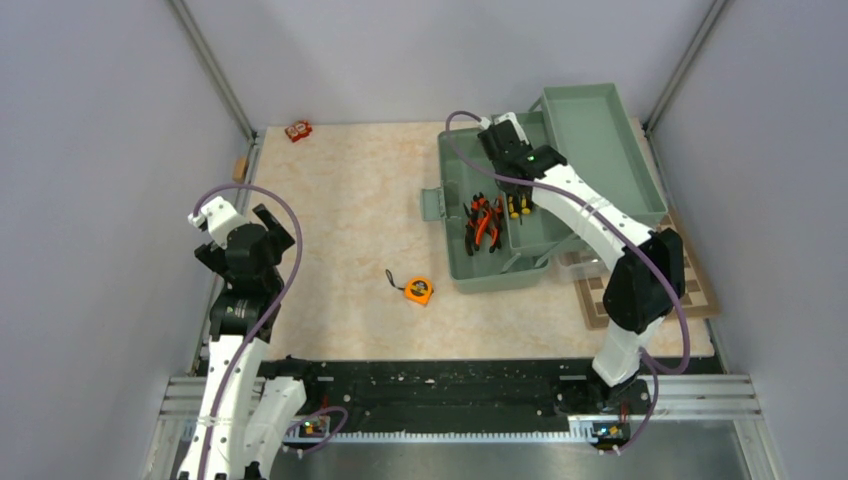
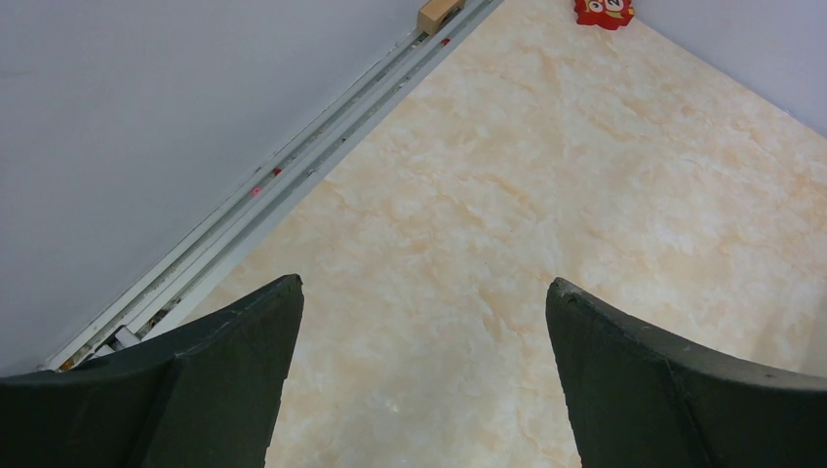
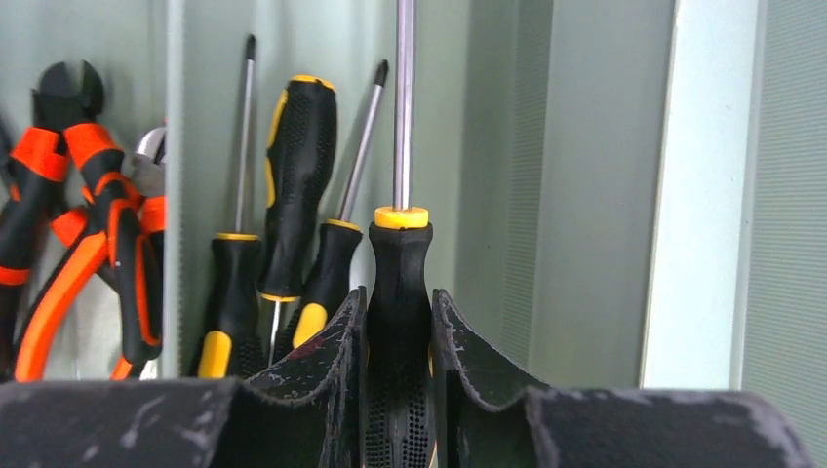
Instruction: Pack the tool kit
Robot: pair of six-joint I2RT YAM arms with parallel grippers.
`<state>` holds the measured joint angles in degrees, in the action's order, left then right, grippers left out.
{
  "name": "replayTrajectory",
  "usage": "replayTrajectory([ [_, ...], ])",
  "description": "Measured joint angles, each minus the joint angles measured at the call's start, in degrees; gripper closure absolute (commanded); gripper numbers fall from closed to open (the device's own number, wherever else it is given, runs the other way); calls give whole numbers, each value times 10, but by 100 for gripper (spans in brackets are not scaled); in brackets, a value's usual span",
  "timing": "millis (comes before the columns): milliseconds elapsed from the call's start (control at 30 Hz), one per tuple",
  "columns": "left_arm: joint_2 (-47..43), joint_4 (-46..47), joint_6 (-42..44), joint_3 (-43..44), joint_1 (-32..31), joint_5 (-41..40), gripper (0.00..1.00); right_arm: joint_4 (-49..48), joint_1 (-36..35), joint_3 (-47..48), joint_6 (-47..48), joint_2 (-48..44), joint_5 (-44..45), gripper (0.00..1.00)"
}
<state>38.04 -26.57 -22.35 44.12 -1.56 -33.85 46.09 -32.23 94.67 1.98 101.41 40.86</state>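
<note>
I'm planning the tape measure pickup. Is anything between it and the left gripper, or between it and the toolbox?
Nothing visible does. Only bare table lies between the left gripper and the tape measure, and from there to the toolbox. The right gripper holds a screwdriver over it.

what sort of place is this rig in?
Probably a lab robot cell, not a workshop: plain grey panels on metal posts box in a tabletop, with the left arm and right arm bolted to a rail at its near edge.
</note>
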Motion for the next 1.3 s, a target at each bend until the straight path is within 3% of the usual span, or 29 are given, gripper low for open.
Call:
replayTrajectory([
  [133, 0, 0, 0, 0, 0, 0, 1, 2, 10, -5, -3, 0, 9, 83],
  [233, 0, 0, 0, 0, 0, 0, 1, 2, 18, -5, -7, 0, 8, 64],
  [400, 0, 0, 0, 0, 0, 0, 1, -3, 21, -5, -10, -4, -22, 51],
  [833, 3, 0, 0, 0, 0, 0, 1, -49, -18, -5, 17, -113, -151, 36],
  [1033, 5, 0, 0, 0, 0, 0, 1, -58, -88, -6, 30, -121, -235, 30],
  [1300, 5, 0, 0, 0, 0, 0, 1, -61, -231, -32, 23, -94, -326, 30],
])
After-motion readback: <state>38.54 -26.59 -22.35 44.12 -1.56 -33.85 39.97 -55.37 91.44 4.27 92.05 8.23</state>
